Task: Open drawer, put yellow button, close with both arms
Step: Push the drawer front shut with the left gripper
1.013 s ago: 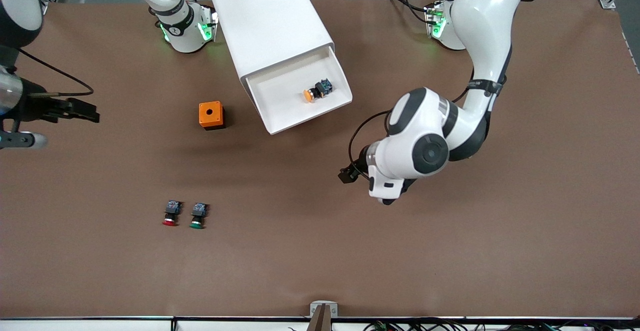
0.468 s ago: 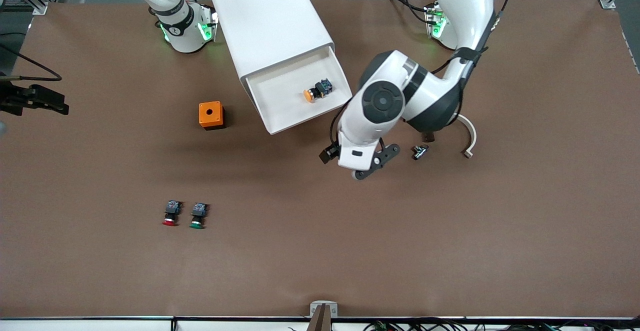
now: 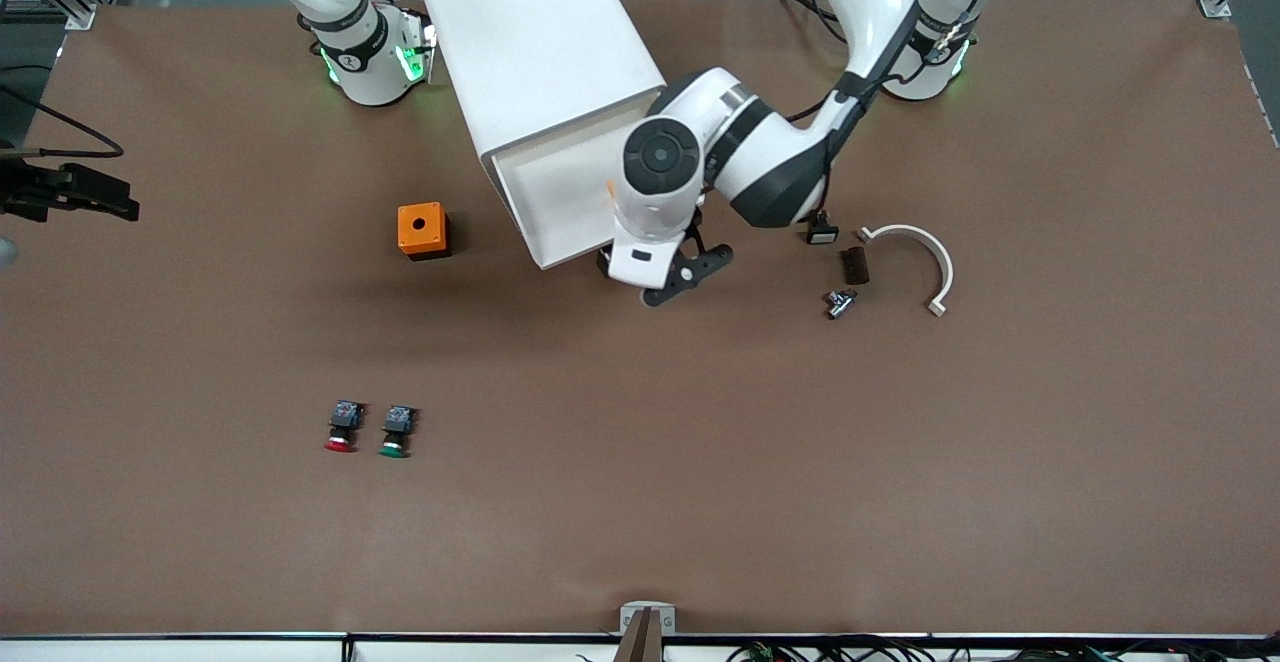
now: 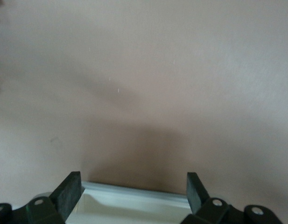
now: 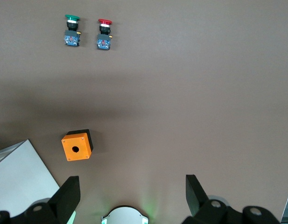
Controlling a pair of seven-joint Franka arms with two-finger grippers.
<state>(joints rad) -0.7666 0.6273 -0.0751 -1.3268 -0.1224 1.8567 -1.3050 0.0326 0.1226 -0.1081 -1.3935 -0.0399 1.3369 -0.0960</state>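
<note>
The white cabinet [image 3: 540, 42] stands between the arm bases with its top drawer [image 3: 555, 197] pulled out. My left gripper [image 3: 665, 282] hangs open over the drawer's front edge. In the left wrist view the drawer's white front rim [image 4: 134, 192] lies between the open fingers [image 4: 69, 193] of the left gripper [image 4: 134, 191]. The left arm hides the yellow button; only a sliver of its orange cap [image 3: 611, 185] shows in the drawer. My right gripper [image 3: 90, 197] is open and empty, held high over the right arm's end of the table, and also shows in its wrist view [image 5: 129, 191].
An orange box [image 3: 423, 230] with a hole sits beside the drawer, and shows in the right wrist view [image 5: 77, 145]. A red button [image 3: 340, 427] and a green button [image 3: 396, 432] lie nearer the camera. A white curved piece [image 3: 915, 257] and small dark parts [image 3: 852, 264] lie toward the left arm's end.
The left arm has swung from over the open table to the drawer's front edge, now covering the yellow button. The right gripper drew away toward its table end, then stayed.
</note>
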